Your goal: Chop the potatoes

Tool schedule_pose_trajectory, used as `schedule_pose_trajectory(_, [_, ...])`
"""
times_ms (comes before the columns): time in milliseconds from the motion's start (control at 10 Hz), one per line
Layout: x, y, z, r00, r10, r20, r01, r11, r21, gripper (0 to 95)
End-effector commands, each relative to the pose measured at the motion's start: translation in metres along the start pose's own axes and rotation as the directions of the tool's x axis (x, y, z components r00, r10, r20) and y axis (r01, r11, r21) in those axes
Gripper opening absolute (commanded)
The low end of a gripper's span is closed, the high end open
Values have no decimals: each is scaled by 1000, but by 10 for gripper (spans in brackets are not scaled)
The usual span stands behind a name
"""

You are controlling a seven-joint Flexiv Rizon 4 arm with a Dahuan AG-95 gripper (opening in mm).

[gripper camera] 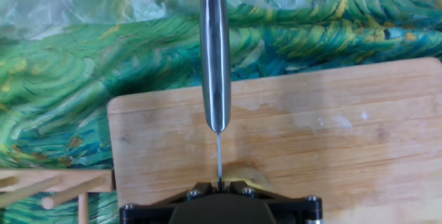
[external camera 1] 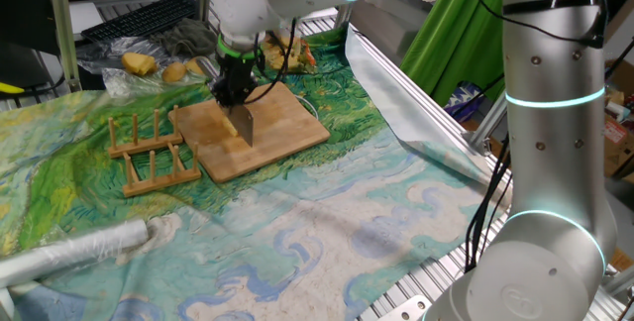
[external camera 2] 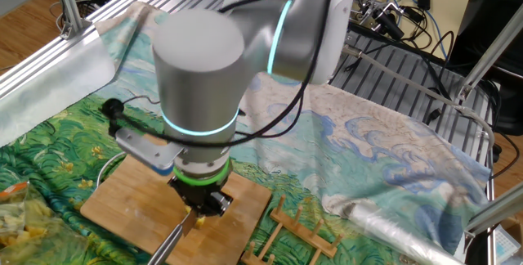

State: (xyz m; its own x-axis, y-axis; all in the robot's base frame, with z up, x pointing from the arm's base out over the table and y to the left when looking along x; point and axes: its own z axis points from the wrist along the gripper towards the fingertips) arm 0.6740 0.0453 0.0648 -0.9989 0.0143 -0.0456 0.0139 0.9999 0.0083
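Potato (external camera 1: 229,123) is sitting mid cutting board (external camera 1: 287,123), pale-yellow lump, mostly hiding behind the knife blade (external camera 1: 245,123) and gripper (external camera 1: 234,91); piece count is not readable. Hand view is showing only a yellowish sliver at the gripper body's edge. Gripper is pointing down, jaws clamping the knife, steel handle (gripper camera: 215,58) running out past the board's far edge. Fingertips are getting cut off in the hand view only. Wooden rack (external camera 1: 149,153) is sitting just beside the board's left edge. More potatoes in plastic (external camera 1: 139,63) are lying toward the tablecloth's (external camera 1: 327,232) back edge, foil roll (external camera 1: 69,252) near the front-left corner.
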Motion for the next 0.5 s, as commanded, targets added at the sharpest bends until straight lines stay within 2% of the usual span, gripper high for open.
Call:
schedule_pose_trajectory(100, [3,-3,-4,1000,2,14,-2,1000,4,0])
schedule_pose_trajectory(500, [3,-3,-5,1000,6,14,-6,1000,5,0])
